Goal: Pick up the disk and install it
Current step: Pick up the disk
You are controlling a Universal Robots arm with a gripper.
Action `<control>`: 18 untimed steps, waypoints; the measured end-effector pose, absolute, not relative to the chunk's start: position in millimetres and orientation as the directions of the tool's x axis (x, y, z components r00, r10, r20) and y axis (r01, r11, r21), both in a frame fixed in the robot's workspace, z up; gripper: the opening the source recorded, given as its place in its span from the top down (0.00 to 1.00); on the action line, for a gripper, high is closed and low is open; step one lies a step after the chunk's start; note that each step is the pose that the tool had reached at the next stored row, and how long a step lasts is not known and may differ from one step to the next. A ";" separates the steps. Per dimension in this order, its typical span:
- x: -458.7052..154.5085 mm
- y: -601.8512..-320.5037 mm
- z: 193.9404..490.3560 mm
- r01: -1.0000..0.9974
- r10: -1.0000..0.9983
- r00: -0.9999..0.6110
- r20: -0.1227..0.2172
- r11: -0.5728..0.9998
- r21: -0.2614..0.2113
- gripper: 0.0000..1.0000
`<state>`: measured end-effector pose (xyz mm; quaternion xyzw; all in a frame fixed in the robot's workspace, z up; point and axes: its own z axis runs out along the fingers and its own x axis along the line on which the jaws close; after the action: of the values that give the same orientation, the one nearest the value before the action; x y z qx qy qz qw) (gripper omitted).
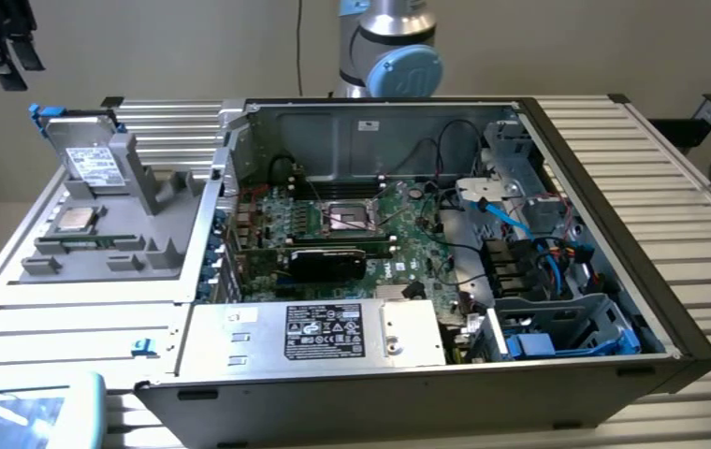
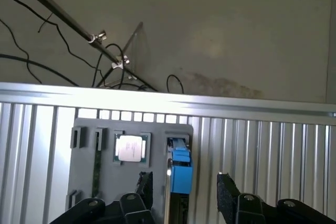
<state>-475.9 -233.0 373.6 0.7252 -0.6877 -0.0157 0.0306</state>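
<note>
Slatted metal surface (image 1: 655, 140) carried an open computer case (image 1: 605, 309) and, toward the exterior view's left, a grey holder (image 1: 143, 248) where the disk (image 1: 91, 166) stood upright, the claw (image 1: 12, 65) hanging well above it. From the wrist, its fingers (image 2: 227, 190) were spread wide either side of the blue carrier (image 2: 181, 171), touching nothing. A good grasp, I'd say, needed a straight descent, disk centred, clear of the chip (image 2: 129, 148) beside it.
</note>
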 end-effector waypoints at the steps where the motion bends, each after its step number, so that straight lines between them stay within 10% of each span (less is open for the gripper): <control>1: -475.9 -233.0 373.0 -0.996 -0.998 0.054 0.027 -0.052 0.066 0.40; 18: -470.7 -235.0 352.5 -0.997 -0.998 0.055 0.033 -0.052 0.065 0.40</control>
<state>-470.7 -235.0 352.5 0.7253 -0.6874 -0.0103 0.0349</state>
